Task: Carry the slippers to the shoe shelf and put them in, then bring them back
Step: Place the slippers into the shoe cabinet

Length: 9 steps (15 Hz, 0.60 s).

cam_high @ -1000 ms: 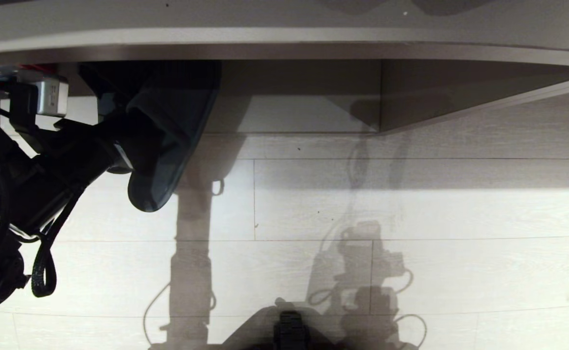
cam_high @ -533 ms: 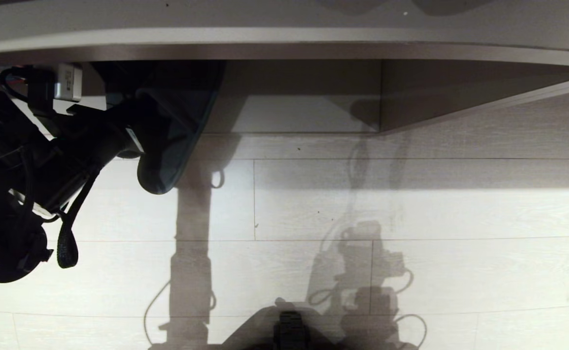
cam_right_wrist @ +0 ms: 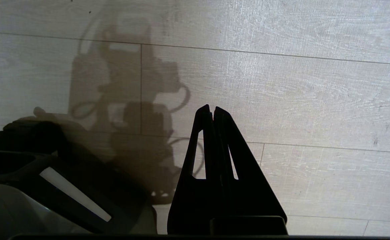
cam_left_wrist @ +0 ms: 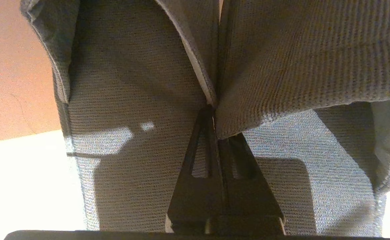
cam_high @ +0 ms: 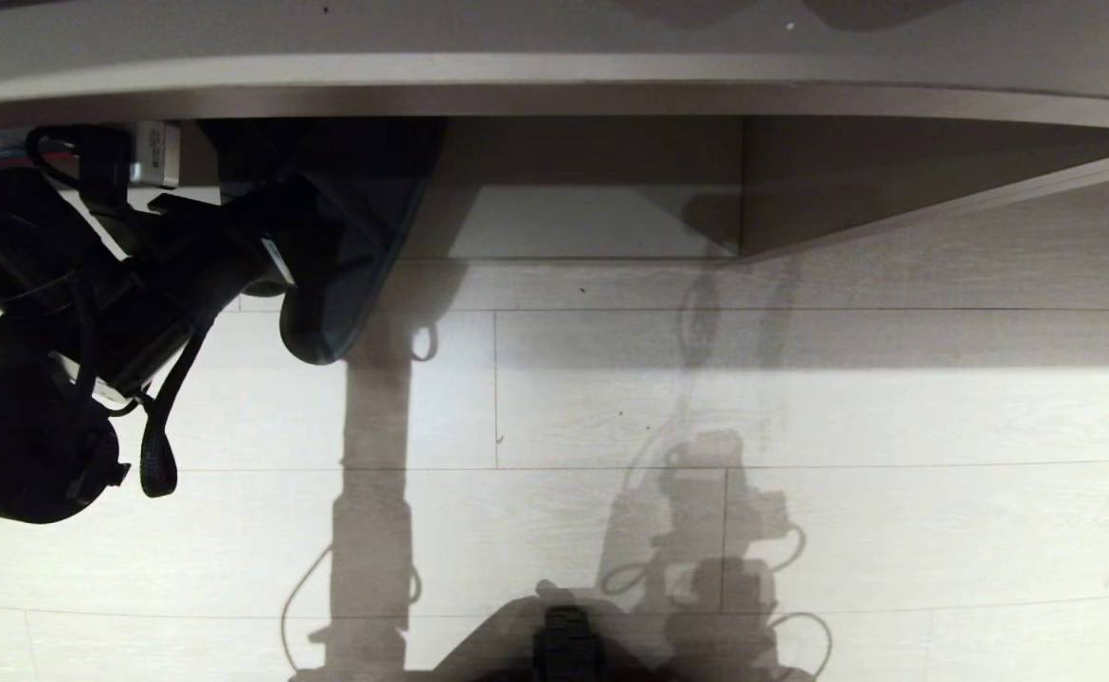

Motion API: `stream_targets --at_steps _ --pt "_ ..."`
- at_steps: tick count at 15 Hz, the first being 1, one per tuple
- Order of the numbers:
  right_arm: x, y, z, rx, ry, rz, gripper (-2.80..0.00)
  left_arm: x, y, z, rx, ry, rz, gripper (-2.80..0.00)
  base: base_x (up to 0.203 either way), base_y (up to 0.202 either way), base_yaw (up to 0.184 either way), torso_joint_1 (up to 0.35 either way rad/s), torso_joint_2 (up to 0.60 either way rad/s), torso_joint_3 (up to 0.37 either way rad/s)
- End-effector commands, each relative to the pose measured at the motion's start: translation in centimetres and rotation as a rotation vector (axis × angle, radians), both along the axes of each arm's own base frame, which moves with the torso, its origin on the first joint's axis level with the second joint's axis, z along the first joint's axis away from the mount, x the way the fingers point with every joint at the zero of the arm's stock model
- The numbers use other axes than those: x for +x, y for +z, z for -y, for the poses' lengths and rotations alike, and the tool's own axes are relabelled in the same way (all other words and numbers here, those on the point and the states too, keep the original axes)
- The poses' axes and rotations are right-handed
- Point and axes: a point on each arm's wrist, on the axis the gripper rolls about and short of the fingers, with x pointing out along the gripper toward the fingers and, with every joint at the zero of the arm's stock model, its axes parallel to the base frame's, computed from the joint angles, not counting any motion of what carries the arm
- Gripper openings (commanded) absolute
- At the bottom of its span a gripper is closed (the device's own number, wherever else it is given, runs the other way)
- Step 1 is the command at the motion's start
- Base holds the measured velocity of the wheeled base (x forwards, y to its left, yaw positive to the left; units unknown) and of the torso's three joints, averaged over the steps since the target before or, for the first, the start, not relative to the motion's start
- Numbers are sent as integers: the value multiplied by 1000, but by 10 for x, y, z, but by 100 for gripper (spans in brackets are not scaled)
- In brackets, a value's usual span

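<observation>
Slippers point(cam_high: 350, 256) hang pinched in my left gripper point(cam_left_wrist: 215, 115), its jaws pressed together on the fabric edges of the pair, as the left wrist view shows plainly. In the head view they sit at the mouth of the shoe shelf point(cam_high: 573, 223), toes reaching into the shadow of the left part of the opening and heels hanging out over the floor point(cam_high: 800, 417). I judge this to be the putting-in step, not yet done. Next I need to push deeper, lower until the soles rest on the shelf base, then release. What I can see of the cubby shows some red and blue items at its left end, partly hidden behind my arm. My right gripper point(cam_right_wrist: 212, 111) hangs parked over the floor, jaws closed on nothing.
</observation>
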Motion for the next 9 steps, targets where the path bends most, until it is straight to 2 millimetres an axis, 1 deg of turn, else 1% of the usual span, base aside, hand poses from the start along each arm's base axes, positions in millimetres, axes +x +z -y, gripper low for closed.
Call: stream_targets --at_steps 1,4,6,9 --pt "0 0 0 -1 1 0 -280 3 0 0 -5 8 5 -280 0 0 0 0 0 0" --pt "0 0 0 -1 5 -1 -280 11 7 0 -32 58 36 -280 0 0 0 0 0 0" --pt "0 0 0 -1 5 0 -280 12 12 0 -49 85 51 -280 0 0 0 0 0 0" --pt "0 0 0 -1 5 0 -280 16 14 -1 -68 118 61 -280 0 0 0 0 0 0"
